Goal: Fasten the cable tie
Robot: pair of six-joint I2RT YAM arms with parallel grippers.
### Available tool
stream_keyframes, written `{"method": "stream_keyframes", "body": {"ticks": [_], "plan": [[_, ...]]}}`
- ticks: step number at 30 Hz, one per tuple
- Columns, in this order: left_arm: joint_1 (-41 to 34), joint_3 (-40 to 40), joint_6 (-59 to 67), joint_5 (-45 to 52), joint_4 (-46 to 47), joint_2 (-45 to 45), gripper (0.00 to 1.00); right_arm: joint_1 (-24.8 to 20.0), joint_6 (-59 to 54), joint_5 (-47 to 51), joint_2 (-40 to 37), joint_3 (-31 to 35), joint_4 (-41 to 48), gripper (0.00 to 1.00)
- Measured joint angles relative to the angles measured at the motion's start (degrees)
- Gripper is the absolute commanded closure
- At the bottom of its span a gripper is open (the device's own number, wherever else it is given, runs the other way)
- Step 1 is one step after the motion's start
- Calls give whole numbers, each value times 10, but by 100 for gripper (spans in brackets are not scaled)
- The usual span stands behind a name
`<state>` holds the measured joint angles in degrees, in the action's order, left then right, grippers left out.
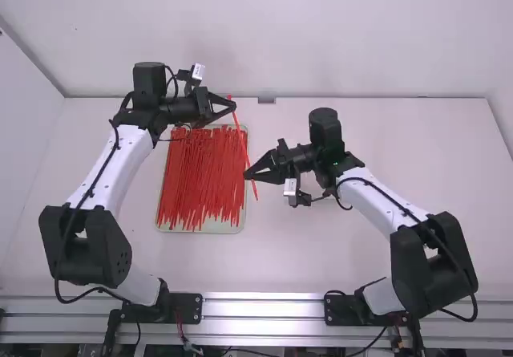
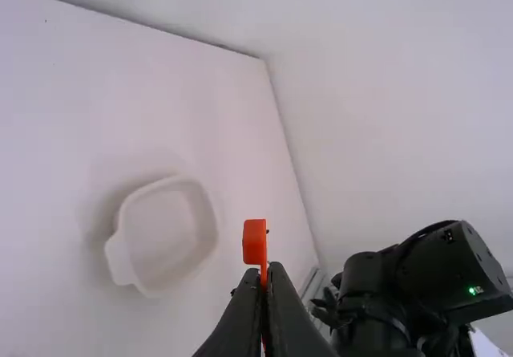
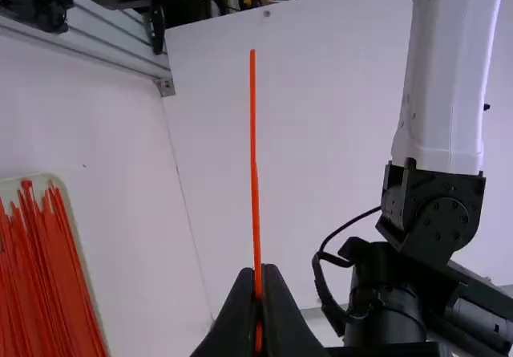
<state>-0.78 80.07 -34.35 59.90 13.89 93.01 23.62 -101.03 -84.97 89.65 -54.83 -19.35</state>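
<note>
One red cable tie (image 1: 243,144) hangs above the table, held between both grippers. My left gripper (image 1: 231,110) is shut on it just below its head (image 2: 255,241), over the far right corner of the tray. Nearer and to the right, my right gripper (image 1: 248,174) is shut on the strap, whose lower end juts out towards the table. In the right wrist view the thin strap (image 3: 253,156) runs straight out from the closed fingertips of the right gripper (image 3: 258,281). In the left wrist view the left gripper (image 2: 263,281) pinches the tie, with the right arm's wrist (image 2: 417,285) beyond.
A flat tray (image 1: 200,230) heaped with several loose red ties (image 1: 202,172) lies left of the middle; the heap (image 3: 40,277) lies beside my right gripper. A white dish-shaped thing (image 2: 164,233) lies on the white surface. A small grey fitting (image 1: 267,97) sits at the table's back edge.
</note>
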Motion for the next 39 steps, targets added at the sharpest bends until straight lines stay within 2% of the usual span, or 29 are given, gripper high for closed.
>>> {"method": "stream_keyframes", "body": {"ticks": [1, 3, 8, 9, 18, 27, 39], "plan": [[0, 0, 2, 0, 2, 0, 98, 0, 1, -1, 0, 0, 1, 89], [0, 0, 4, -9, 2, 0, 98, 0, 0, -11, 0, 0, 2, 85], [1, 0, 9, -22, 8, 0, 98, 0, 0, -28, 0, 0, 2, 86], [2, 0, 9, -24, 9, 0, 98, 0, 0, -30, 0, 0, 2, 89], [1, 0, 10, -28, 8, 0, 98, 0, 0, -34, 0, 0, 2, 89], [1, 0, 10, 10, 11, 0, 98, 0, -16, -34, 0, 0, 1, 75], [1, 0, 10, 27, 22, 0, 98, -14, -52, -34, 0, 0, 3, 75]]}}
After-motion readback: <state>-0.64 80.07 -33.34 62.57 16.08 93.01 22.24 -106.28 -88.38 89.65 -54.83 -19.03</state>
